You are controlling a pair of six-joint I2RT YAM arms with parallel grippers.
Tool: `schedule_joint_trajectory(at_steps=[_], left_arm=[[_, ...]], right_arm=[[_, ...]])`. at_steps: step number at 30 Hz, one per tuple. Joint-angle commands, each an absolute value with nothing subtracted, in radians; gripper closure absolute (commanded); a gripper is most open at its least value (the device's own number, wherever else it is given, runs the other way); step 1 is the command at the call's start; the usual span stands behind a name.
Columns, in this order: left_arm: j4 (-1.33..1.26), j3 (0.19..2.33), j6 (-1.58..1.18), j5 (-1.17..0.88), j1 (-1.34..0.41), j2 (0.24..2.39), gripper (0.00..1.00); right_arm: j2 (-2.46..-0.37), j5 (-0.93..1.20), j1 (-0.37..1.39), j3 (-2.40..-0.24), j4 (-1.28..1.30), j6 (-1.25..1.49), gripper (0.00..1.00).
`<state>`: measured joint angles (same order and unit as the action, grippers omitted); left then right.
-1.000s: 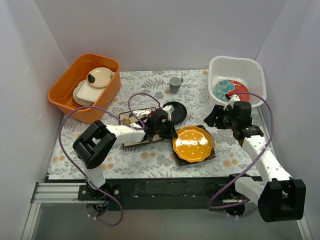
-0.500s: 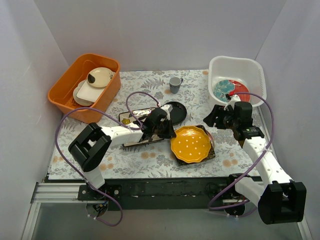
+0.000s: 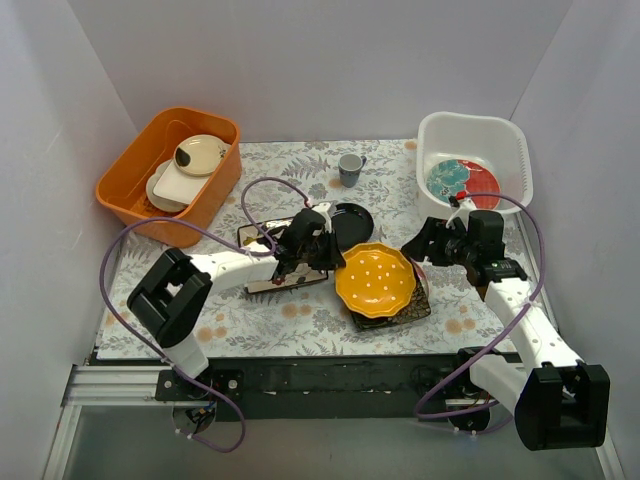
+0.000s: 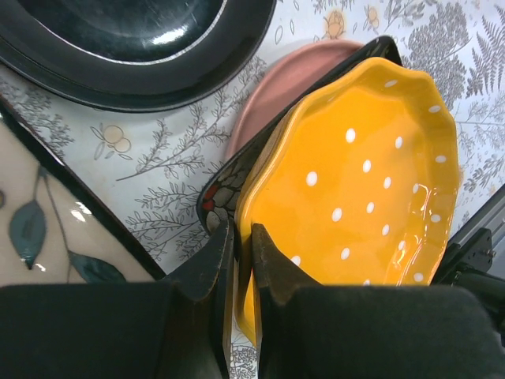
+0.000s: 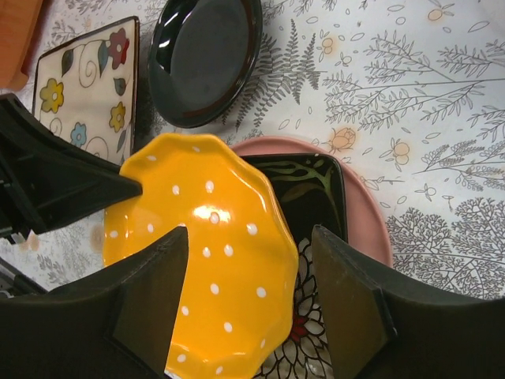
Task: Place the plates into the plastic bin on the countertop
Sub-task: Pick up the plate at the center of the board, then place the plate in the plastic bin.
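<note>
Left wrist view, lower centre: left gripper [image 4: 243,237] clamps the yellow scalloped plate [image 4: 355,181] edge-on for lifting; right gripper [image 5: 248,237] stands open.

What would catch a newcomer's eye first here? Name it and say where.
The yellow scalloped plate with white dots sits mid-table, its rim pinched by the left gripper, over a black square plate and a pink plate. The right gripper hangs open beside it. Back right, the white plastic bin holds a round red-teal plate.
</note>
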<state>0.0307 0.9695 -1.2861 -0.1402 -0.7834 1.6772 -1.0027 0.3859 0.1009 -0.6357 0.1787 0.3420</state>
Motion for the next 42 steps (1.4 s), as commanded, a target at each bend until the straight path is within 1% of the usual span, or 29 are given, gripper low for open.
schedule_joint_trajectory(at_steps=[1,12,22,25,35,42], left_arm=[[-0.055,0.999,-1.310,-0.199,-0.750,1.559,1.00],[-0.040,0.940,-1.319,-0.187,-0.698,1.470,1.00],[-0.005,0.922,-1.341,-0.141,-0.687,1.388,1.00],[0.035,0.931,-1.333,-0.132,-0.686,1.384,1.00],[0.018,0.936,-1.336,-0.133,-0.686,1.376,1.00],[0.006,0.945,-1.335,-0.150,-0.686,1.373,1.00]], right_arm=[[-0.982,0.439,0.094,-0.618,0.140,0.360,0.29],[-1.041,0.549,0.092,-0.626,0.087,0.380,0.29],[-1.152,0.732,0.091,-0.634,0.022,0.396,0.30],[-1.157,0.753,0.092,-0.615,-0.012,0.410,0.30],[-1.180,0.813,0.092,-0.586,-0.038,0.423,0.31],[-1.154,0.825,0.091,-0.539,-0.054,0.445,0.32]])
